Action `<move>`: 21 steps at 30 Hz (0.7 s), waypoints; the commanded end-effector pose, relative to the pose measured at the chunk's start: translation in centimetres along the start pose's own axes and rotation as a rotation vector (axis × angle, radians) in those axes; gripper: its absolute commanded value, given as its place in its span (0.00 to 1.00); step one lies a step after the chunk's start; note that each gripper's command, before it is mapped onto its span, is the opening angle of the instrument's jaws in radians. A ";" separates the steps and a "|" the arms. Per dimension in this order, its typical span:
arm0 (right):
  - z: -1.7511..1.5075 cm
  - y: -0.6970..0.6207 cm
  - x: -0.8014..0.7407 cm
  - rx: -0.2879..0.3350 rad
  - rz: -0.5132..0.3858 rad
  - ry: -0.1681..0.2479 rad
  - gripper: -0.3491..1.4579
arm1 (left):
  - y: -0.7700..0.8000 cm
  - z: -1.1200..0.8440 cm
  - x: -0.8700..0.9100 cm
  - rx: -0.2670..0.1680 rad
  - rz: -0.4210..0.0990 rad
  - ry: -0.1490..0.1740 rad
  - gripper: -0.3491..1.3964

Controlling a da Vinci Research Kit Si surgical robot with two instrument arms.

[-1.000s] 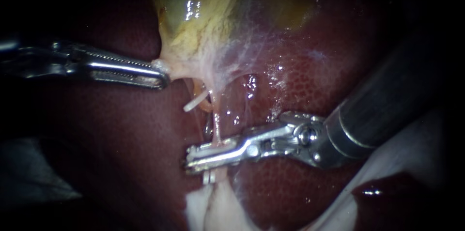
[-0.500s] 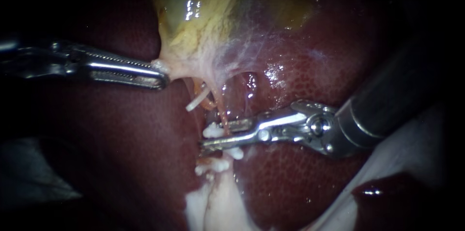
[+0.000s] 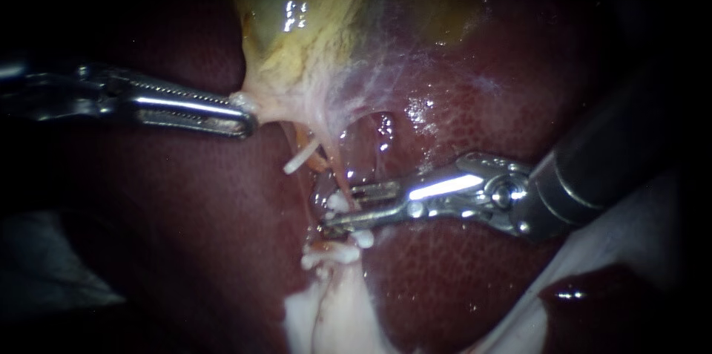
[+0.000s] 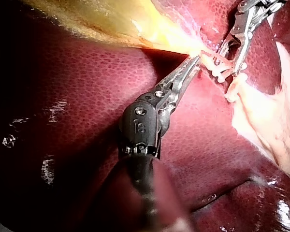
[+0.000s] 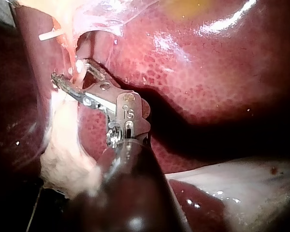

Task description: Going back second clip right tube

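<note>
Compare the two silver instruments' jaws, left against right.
The left instrument has jaws shut on the pale edge of the yellow gallbladder; the right instrument has jaws open, gap showing, at the thin pink tube with its white clip. The left lies nearly level; the right slants from upper right. Both are slim metal.

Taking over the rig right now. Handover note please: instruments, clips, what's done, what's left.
Left instrument: jaws shut on the gallbladder at its lower edge, holding it taut.
Right instrument: jaws open, tips on either side of the right tube at the upper clip.
Clips: upper clip and lower clip, both on the right tube.
Done: second clip is on.
Left: draw the right instrument back clear, probably along its shaft, without snagging the clip.
</note>
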 end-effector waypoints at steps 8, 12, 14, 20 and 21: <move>-0.06 -0.01 0.03 -0.028 -0.053 -0.049 0.46 | 0.00 -0.01 0.00 -0.001 0.000 0.000 0.00; -0.08 -0.05 0.05 -0.027 -0.069 -0.050 0.47 | 0.00 -0.01 0.00 -0.001 0.000 0.000 0.00; -0.07 -0.09 0.05 -0.021 -0.068 -0.043 0.47 | 0.00 -0.01 0.00 -0.001 0.000 0.000 0.00; 0.11 -0.20 0.07 0.063 -0.065 -0.004 0.47 | 0.00 0.00 0.00 0.000 0.000 0.000 0.00; 0.15 -0.23 0.07 0.080 -0.066 0.001 0.47 | 0.00 0.00 0.00 0.000 0.000 0.000 0.00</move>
